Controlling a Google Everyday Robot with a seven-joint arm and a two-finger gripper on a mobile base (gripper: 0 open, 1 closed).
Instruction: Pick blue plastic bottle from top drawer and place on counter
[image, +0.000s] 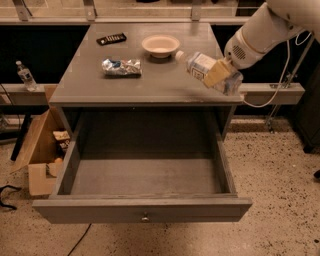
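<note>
Blue plastic bottle (200, 65) hangs in the air over the right side of the counter (150, 82), clear of the open top drawer (145, 210) below. Your gripper (217, 75) pinches it across the body, nearer the base than the cap. Its long axis runs slantwise, with the white cap pointing left toward the bowl (160, 45) and the base out by the counter's right edge. Judge your set-down spot as left of the gripper and below it, short of the bowl.

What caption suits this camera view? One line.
Gripper holds the blue plastic bottle above the counter, with the top drawer open below.
</note>
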